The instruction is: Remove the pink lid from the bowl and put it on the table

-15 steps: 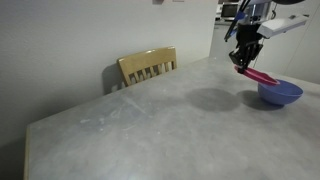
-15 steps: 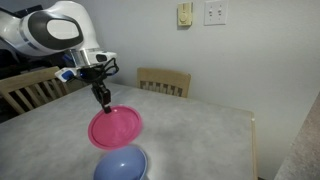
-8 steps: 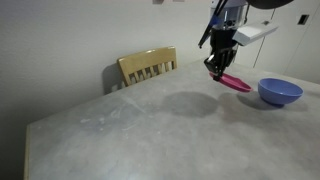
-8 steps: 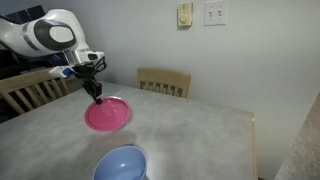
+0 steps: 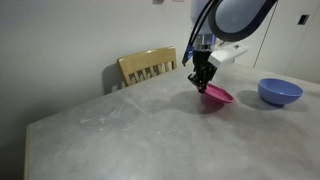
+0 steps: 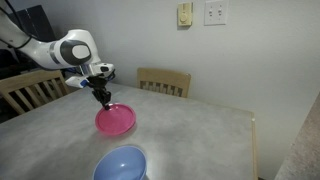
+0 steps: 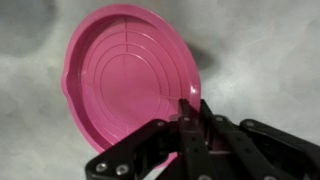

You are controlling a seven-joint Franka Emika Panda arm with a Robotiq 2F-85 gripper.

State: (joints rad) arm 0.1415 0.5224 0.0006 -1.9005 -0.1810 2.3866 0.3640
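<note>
Magenta-pink round plastic lid (image 7: pixel 130 75), upper left in wrist view, rim pinched by black gripper (image 7: pixel 187 108); lavender-blue plastic bowl (image 5: pixel 280 92) far right in an exterior view.

My feeds show a plain, pale-walled room with wooden chairs drawn up to a grey counter.

In both exterior views I see a bare off-white wall (image 5: pixel 60 40) behind a slat-back wooden chair (image 5: pixel 148 67), which stands at the far edge of the mottled grey counter (image 5: pixel 120 130). In an exterior view, a second wooden chair (image 6: pixel 25 90) stands at another side of the counter. High on the wall, a beige wall plate (image 6: pixel 185 13) sits just beside a white wall plate (image 6: pixel 215 12). The light is soft and even.
</note>
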